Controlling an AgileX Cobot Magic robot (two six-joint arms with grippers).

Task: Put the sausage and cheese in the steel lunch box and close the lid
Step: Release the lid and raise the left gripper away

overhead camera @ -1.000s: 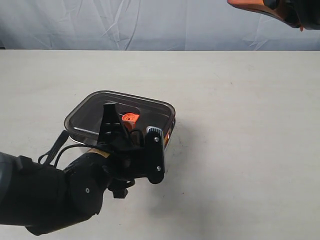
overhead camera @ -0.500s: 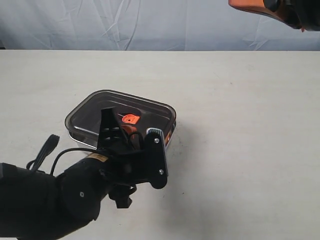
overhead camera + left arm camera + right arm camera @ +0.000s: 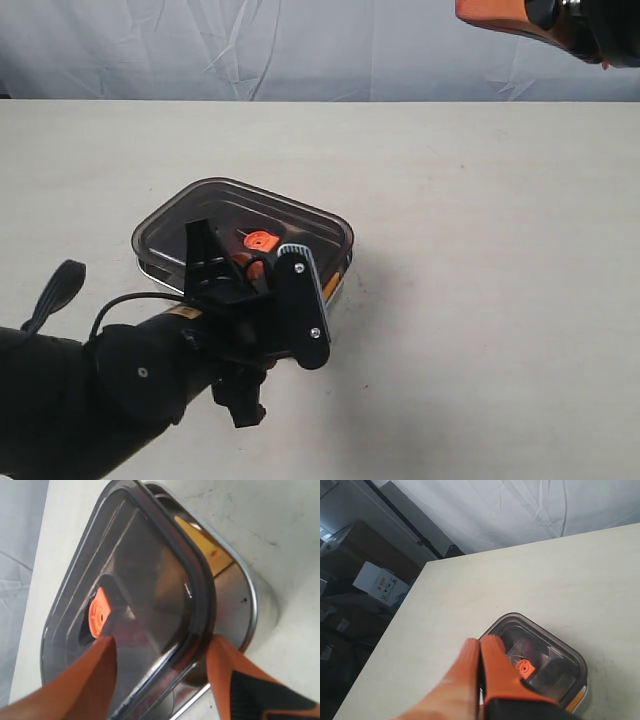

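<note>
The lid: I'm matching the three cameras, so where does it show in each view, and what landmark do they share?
Exterior view: the lid lies left of centre on the table, its near edge hidden by the left gripper.
Left wrist view: the lid fills most of the picture, askew on the steel lunch box.
Right wrist view: the lid sits just beyond the shut right gripper.
Shared landmark: the orange valve.

Glossy smoky plastic lid point(image 3: 145, 580), shiny steel lunch box point(image 3: 232, 610), seemingly matt table point(image 3: 480, 250)
</note>
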